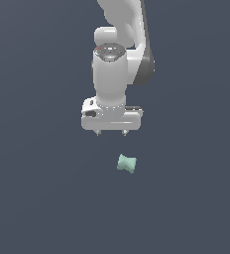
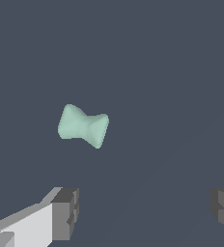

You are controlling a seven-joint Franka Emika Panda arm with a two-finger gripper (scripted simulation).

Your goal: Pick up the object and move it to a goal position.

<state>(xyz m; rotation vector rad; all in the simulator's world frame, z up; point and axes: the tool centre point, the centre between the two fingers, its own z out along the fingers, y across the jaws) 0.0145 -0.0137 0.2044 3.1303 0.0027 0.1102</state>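
The object (image 1: 127, 163) is a small pale mint-green block, pinched at the middle like a bow tie, lying on the dark grey floor. My gripper (image 1: 111, 132) hangs above and behind it, a little toward the exterior view's left, and does not touch it. Only the short fingertips (image 1: 98, 132) show under the white hand. In the wrist view the object (image 2: 83, 126) lies ahead of the gripper (image 2: 145, 212), whose two dark finger pads (image 2: 65, 213) stand wide apart with nothing between them. The gripper is open and empty.
The white Panda arm (image 1: 118, 54) rises from the hand toward the top of the exterior view. The plain dark grey floor (image 1: 42, 198) surrounds everything. No goal marker shows.
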